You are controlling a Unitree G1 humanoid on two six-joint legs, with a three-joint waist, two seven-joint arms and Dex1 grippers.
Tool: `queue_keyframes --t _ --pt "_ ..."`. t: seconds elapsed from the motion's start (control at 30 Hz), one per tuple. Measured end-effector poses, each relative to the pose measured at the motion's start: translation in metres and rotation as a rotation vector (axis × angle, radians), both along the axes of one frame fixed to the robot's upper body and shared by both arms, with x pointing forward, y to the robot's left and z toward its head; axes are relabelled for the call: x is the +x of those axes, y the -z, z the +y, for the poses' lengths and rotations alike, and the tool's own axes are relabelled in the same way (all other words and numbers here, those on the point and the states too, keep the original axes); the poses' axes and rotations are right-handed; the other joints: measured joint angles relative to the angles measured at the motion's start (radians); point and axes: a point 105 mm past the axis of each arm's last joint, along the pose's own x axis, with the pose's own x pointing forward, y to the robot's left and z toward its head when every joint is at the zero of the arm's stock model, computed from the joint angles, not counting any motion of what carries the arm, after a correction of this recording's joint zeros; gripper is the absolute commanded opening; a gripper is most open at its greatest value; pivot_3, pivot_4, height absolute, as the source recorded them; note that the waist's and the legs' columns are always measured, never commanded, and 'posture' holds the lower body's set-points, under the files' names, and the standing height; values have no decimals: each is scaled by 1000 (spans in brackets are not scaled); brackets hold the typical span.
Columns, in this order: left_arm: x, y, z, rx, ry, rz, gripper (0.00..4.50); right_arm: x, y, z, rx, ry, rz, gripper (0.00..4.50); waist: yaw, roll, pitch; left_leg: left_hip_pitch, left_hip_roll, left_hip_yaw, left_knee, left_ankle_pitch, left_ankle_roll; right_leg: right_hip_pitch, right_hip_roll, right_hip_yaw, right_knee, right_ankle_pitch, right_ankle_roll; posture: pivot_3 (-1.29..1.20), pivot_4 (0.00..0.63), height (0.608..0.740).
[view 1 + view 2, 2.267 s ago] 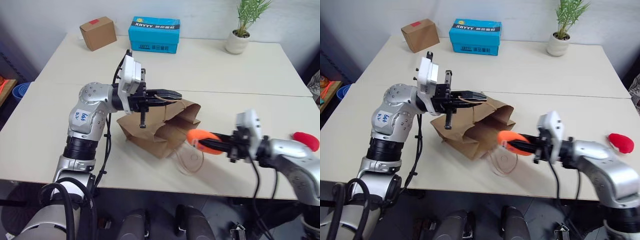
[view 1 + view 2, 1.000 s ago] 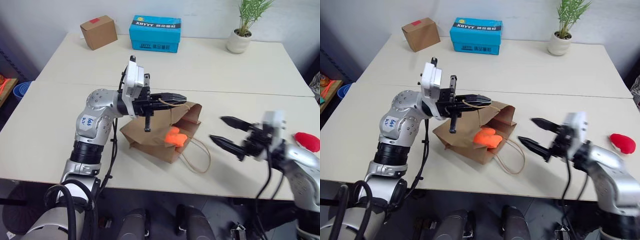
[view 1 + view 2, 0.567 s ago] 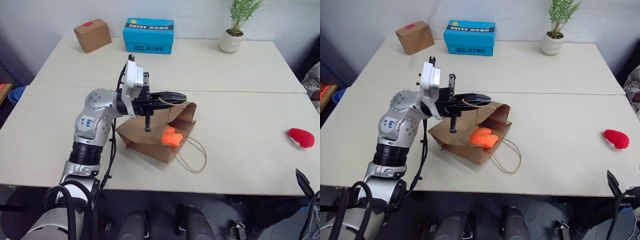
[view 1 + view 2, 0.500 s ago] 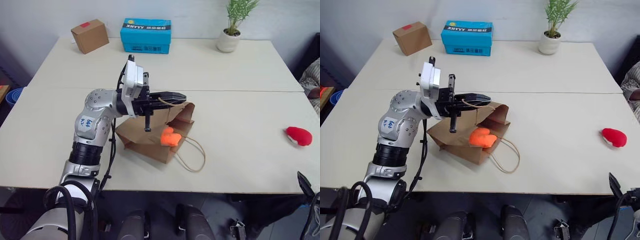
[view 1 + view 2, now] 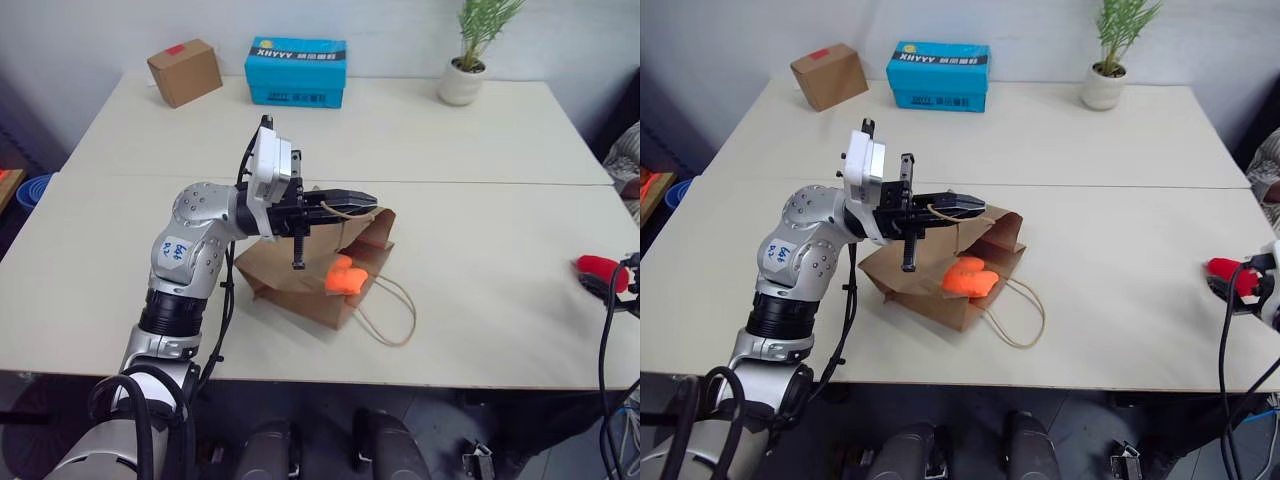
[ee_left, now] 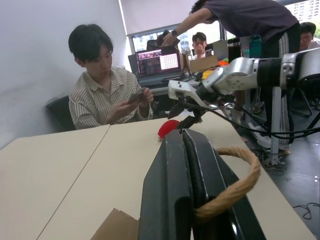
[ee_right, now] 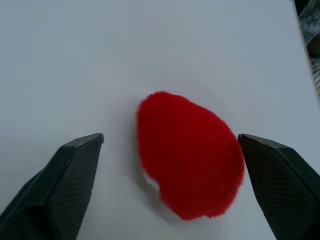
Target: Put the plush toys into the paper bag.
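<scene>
A pale surface (image 5: 480,140) carries a cardboard box (image 5: 184,70), a blue box (image 5: 296,71) and a potted plant (image 5: 470,60) along its far edge. Near the middle lies the paper bag (image 5: 300,272), its mouth raised. The left gripper (image 5: 358,200) is clamped tight on one twisted handle (image 6: 235,182), holding it up. The orange toy (image 5: 345,274) sits in the bag's mouth. At the right edge, the red toy (image 7: 189,154) lies on the surface between the spread fingers of the right gripper (image 7: 172,160), which stand either side without touching it.
</scene>
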Motion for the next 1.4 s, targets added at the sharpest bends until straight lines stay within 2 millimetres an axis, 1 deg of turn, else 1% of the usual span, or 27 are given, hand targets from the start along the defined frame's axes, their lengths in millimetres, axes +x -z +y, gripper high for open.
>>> queue_keyframes --t 0.1,0.27,0.33,0.37,0.43,0.5,0.57,0.6,0.63,0.67,0.73,0.8,0.83,0.9,0.97,1.0,1.07,1.17,1.3,1.33,1.4 --pt "-1 1 -1 -1 1 1 0 9 6 -5 -20 8 27 2450 -1 0 0 -1 0 0 0 0 0 0 1 -1 -1 0 0 0 150 740" --pt "-2 0 -1 2 3 -4 0 16 4 -4 -47 -34 23 830 -3 0 0 0 0 1 0 0 0 1 1 -2 -1 1 1 0 150 740" --pt "-2 0 1 2 2 -5 0 17 1 2 -35 -87 13 401 -3 0 0 1 0 1 1 0 0 1 0 -2 -1 1 1 0 150 740" --pt "-2 -1 2 -1 5 -2 0 18 -1 10 -8 -143 9 306 -4 0 0 0 0 1 1 0 -1 1 1 -1 -1 1 1 0 150 740" --pt "-3 -2 3 -5 23 12 0 18 -10 43 70 -330 -1 303 -5 0 0 1 2 1 0 -1 -2 0 1 -1 -1 1 1 0 150 740" --pt "-5 -3 6 -6 43 31 0 12 -22 85 151 -531 -3 303 -3 1 0 0 4 0 0 -1 -4 0 1 -2 0 0 1 0 150 740" --pt "-6 -5 9 -11 59 51 0 0 -40 141 222 -732 3 303 -1 1 0 0 4 -2 1 -1 -5 0 0 -2 1 0 0 0 150 740" --pt "-7 -5 9 -13 67 61 0 -5 -47 164 247 -807 1 303 -1 1 0 0 4 -2 1 -1 -5 0 0 -1 1 0 0 0 150 740" --pt "-8 -5 9 -20 86 86 0 -11 -56 192 262 -892 -14 303 0 1 0 0 4 -3 1 -1 -5 0 0 -2 1 0 0 0 150 740" --pt "-10 -7 8 -37 111 126 0 -16 -61 217 289 -957 -35 303 1 0 0 0 4 -5 2 -1 -6 1 0 -2 0 0 -1 0 150 740" --pt "-13 -12 8 -60 151 186 0 -23 -60 249 352 -1018 -48 303 3 -2 0 -1 4 -6 2 -1 -6 1 -1 -2 0 0 -1 0 150 740" --pt "-14 -17 12 -57 163 198 0 -20 -54 274 411 -1024 -44 303 9 -2 0 -2 2 -6 2 -1 -5 0 -2 -3 0 0 -1 0 150 740" --pt "-14 -18 14 -45 162 194 0 -18 -53 290 439 -1040 -62 303 7 -2 0 -3 2 -6 2 -1 -5 0 -1 -3 0 0 -1 0 150 740" --pt "-17 -20 11 -21 186 188 0 -13 -51 334 519 -1090 -101 303 1 -2 0 -3 2 -5 2 -1 -6 -2 0 -3 1 -1 -2 0 150 740" --pt "-20 -20 6 -8 211 195 0 -12 -39 356 499 -1102 -78 303 5 -2 0 -4 2 -6 2 -1 -6 -2 2 -4 1 -1 -3 0 150 740" --pt "-20 -20 6 -6 212 200 0 -10 -32 360 461 -1092 -68 303 7 -2 0 -5 1 -6 2 -1 -6 -3 3 -4 1 -1 -3 0 150 740" --pt "-20 -19 7 -2 213 206 0 -2 -24 360 411 -1051 -80 303 8 -2 0 -6 0 -5 2 -1 -4 -3 2 -4 1 -1 -2 0 150 740" --pt "-20 -18 7 6 218 206 0 4 -29 359 401 -1022 -138 303 8 -2 0 -6 -1 -5 2 -1 -4 -3 2 -4 1 -1 -2 0 150 740" --pt "-21 -13 12 22 212 220 0 5 -27 337 316 -1008 -131 303 4 -2 0 -6 0 -5 2 -1 -4 -3 2 -4 0 -1 -2 0 150 740" --pt "-21 -11 13 27 215 229 0 6 -26 335 301 -1005 -130 303 1 -2 0 -5 0 -5 2 -1 -4 -3 2 -4 0 -1 -2 0 150 740" --pt "-22 -10 12 34 223 233 0 10 -27 338 302 -1007 -137 303 -3 -2 0 -5 1 -5 2 -1 -4 -3 3 -4 1 -1 -2 0 150 740"
